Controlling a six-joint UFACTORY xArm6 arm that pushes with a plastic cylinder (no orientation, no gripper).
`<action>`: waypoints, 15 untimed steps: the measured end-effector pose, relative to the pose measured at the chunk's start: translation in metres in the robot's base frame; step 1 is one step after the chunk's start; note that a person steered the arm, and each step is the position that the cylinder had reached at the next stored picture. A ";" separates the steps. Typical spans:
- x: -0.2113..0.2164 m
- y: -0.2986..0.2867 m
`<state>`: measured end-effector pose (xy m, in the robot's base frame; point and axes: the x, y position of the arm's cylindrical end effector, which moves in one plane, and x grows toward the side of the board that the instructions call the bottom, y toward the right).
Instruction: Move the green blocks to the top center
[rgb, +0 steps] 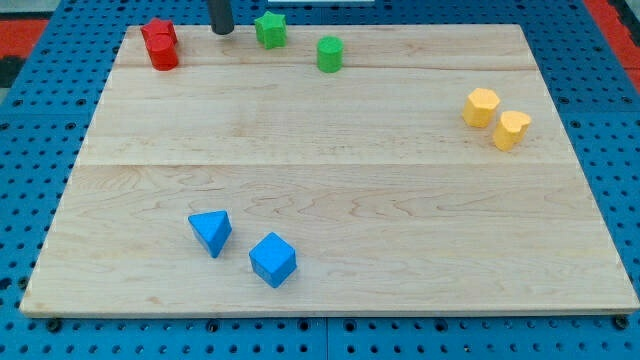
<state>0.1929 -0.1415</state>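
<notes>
End effector bare rod; my tip (221, 31) left of green star (269, 29), green cylinder (329, 53).

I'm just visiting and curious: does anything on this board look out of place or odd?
Nothing is damaged or spilled. The one odd spot: the green star block sits right at the board's top edge, apart from the green cylinder, while the other colours sit in close pairs. My tip is left of the star, not touching.

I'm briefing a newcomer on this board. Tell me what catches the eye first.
Two green blocks sit at the view's top centre: a green star and a green cylinder, apart. My tip stands left of the star, not touching. Red blocks sit top left, yellow blocks right, blue blocks bottom left.
</notes>
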 end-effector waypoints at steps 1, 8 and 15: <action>-0.001 0.014; -0.001 0.149; 0.024 -0.009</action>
<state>0.2167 -0.1502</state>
